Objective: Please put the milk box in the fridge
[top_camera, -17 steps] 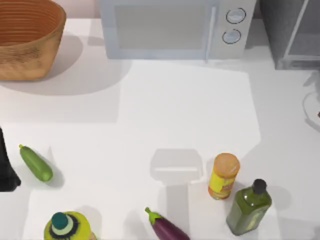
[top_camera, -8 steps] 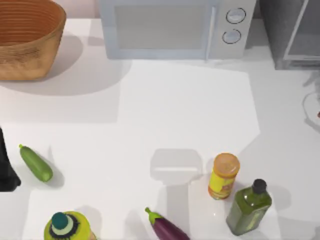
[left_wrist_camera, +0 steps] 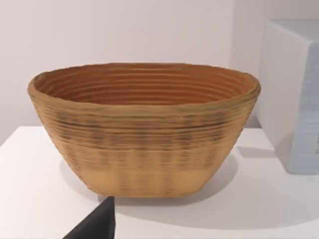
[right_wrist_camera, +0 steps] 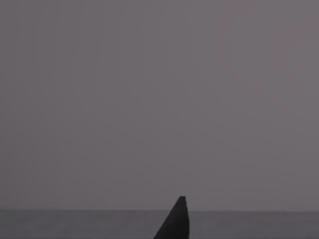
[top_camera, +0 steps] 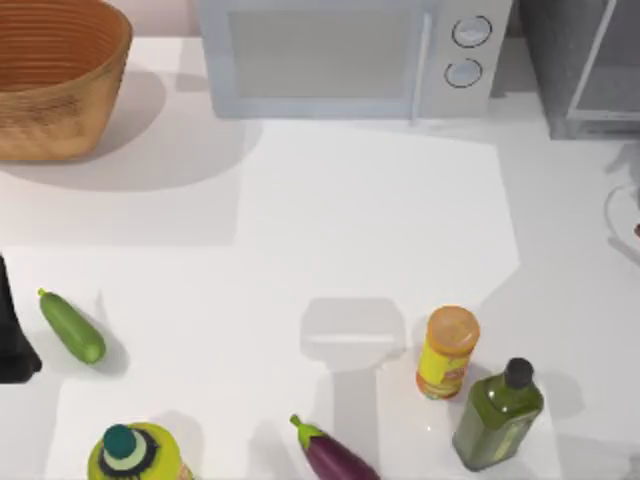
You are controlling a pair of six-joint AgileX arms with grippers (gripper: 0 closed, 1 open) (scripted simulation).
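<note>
The milk box is out of view. The fridge (top_camera: 583,62), a dark grey cabinet with a thin light-grey door frame, stands at the table's back right corner. My left arm (top_camera: 12,335) rests as a dark shape at the table's left edge, beside a cucumber. A dark tip of my left gripper (left_wrist_camera: 97,225) juts in below the basket in the left wrist view. In the right wrist view, a dark tip of my right gripper (right_wrist_camera: 175,221) stands against a plain grey surface close ahead.
A woven basket (top_camera: 55,80) sits back left and a light-grey microwave (top_camera: 350,55) back centre. Toward the front are a cucumber (top_camera: 72,326), a yellow-orange canister (top_camera: 447,352), a green bottle (top_camera: 498,415), an eggplant (top_camera: 335,455) and a teal-capped yellow bottle (top_camera: 132,455).
</note>
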